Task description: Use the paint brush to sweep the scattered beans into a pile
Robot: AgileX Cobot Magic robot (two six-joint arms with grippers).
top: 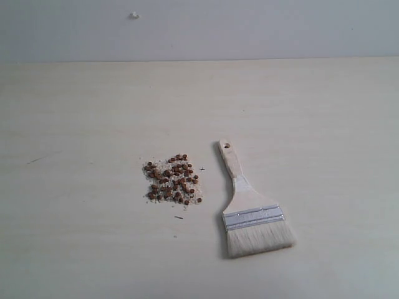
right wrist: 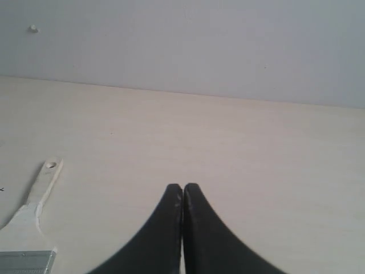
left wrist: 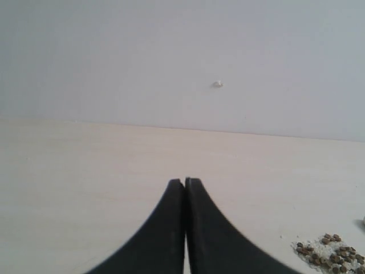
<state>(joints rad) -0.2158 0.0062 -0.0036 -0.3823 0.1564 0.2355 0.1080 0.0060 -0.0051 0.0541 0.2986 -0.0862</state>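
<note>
On the table (top: 93,112), the pile (top: 173,179) sits just beside the paint brush (top: 249,208), both whole only in the exterior view, which shows no arms; the wrist views crop them yet show the left gripper (left wrist: 184,181) and the right gripper (right wrist: 182,185) pinched together, empty.

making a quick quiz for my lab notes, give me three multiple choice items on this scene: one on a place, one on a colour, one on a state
1. In the exterior view, where does the brush lie?
A) right of the beans
B) left of them
C) on top of them

2. What colour are the bristles?
A) black
B) cream
C) blue

3. How are the left claw and right claw?
A) both shut, empty
B) both open
C) one shut on the brush

Answers:
1 A, it lies apart on their right.
2 B, the tuft is pale cream.
3 A, each wrist view shows it pressed closed, holding nothing.
</note>
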